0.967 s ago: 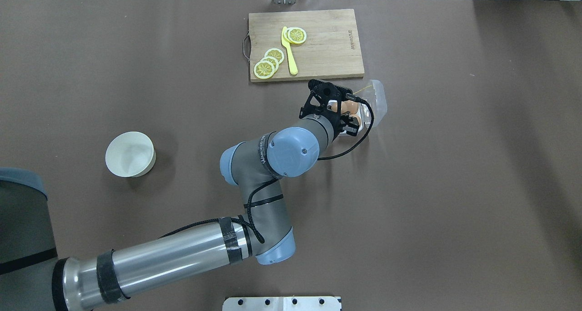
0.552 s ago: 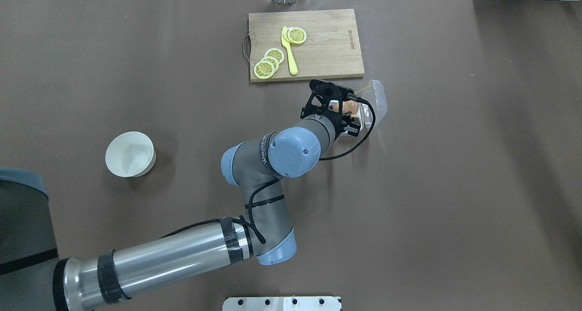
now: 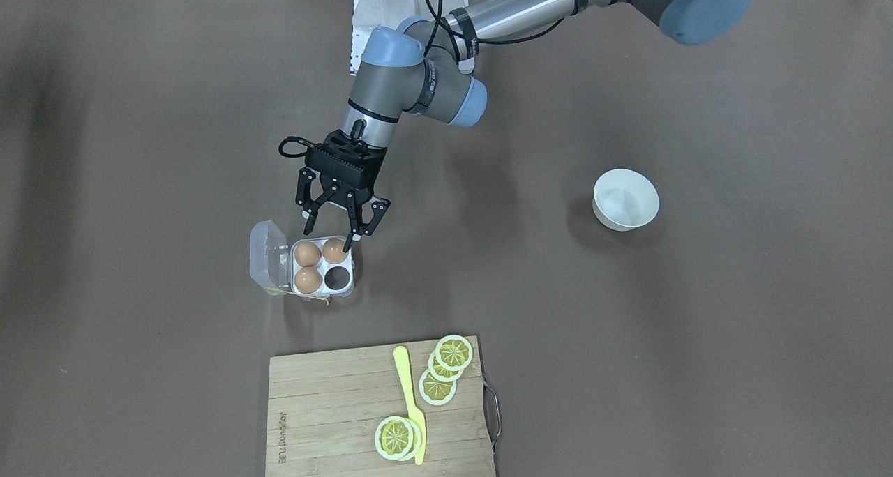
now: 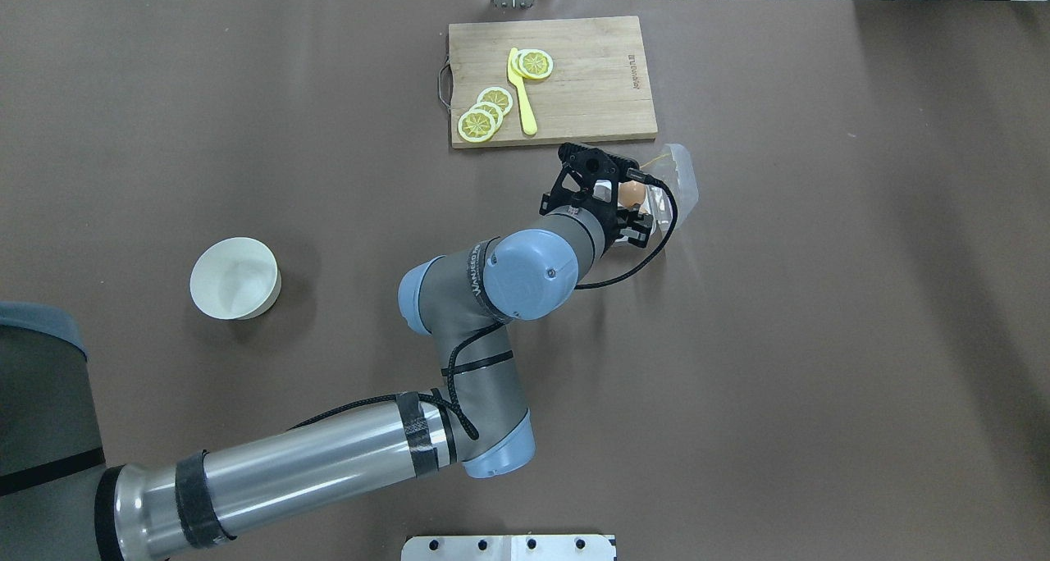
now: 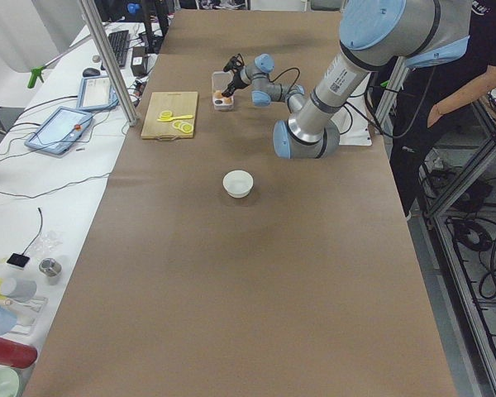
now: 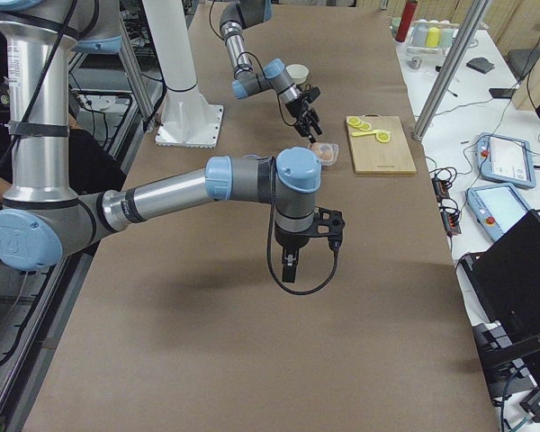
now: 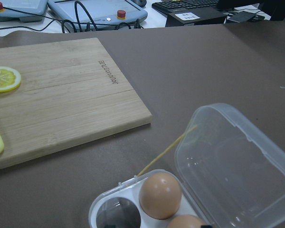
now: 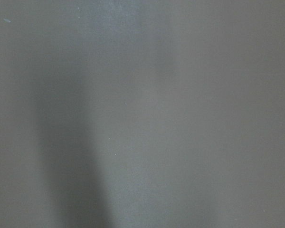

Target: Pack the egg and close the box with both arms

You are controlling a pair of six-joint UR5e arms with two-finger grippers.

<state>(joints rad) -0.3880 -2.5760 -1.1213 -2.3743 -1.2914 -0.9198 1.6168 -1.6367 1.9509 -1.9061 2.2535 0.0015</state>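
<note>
My left gripper hangs wide open and empty just over the box. Seen from the front, the egg sits in its 1 o'clock cell, lid open at 9. My right gripper is wide open.

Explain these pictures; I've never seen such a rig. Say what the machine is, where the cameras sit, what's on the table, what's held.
This is a robot with two jointed arms at a table, each ending in a two-finger gripper. Two pictures look down from above, one from behind the robot, one facing it; two look along the table from its ends; two come from wrist cameras. The left gripper hangs open above a clear egg box, holding nothing. The box's lid is open: three brown eggs sit in it, one cell is empty. The right gripper hangs over bare table; it is open and empty. Nearby: a white bowl and a cutting board with lemon slices.
</note>
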